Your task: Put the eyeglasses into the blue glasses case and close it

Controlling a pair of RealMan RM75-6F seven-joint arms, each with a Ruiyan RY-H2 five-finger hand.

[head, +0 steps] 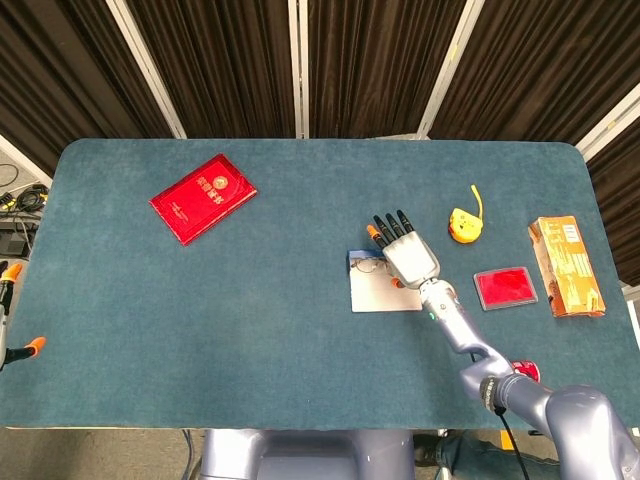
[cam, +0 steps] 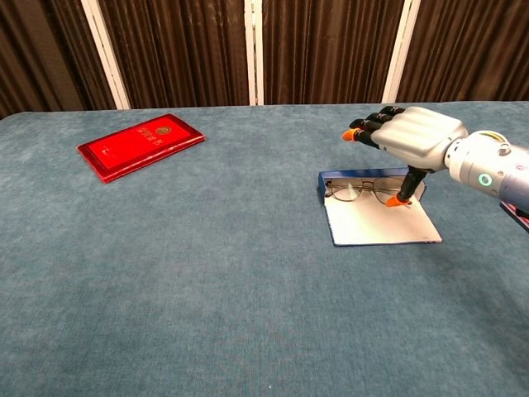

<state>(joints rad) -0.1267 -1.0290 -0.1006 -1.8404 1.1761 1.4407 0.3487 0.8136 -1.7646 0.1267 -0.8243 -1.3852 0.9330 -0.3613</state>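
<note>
The blue glasses case (cam: 380,225) lies open right of the table's centre, its white inside facing up. The thin-framed eyeglasses (cam: 357,190) lie along its blue back wall. My right hand (cam: 413,136) hovers over the case's far right part with its fingers stretched out leftward. Its thumb points down, and the orange tip touches the glasses' right end. In the head view the right hand (head: 405,256) covers most of the eyeglasses (head: 370,265) and the far right corner of the case (head: 380,293). The hand holds nothing. My left hand is at the left edge of the head view.
A red booklet (head: 203,197) lies at the far left. Right of the case are a yellow tape measure (head: 465,224), a flat red box (head: 505,288) and an orange carton (head: 566,266) near the table's right edge.
</note>
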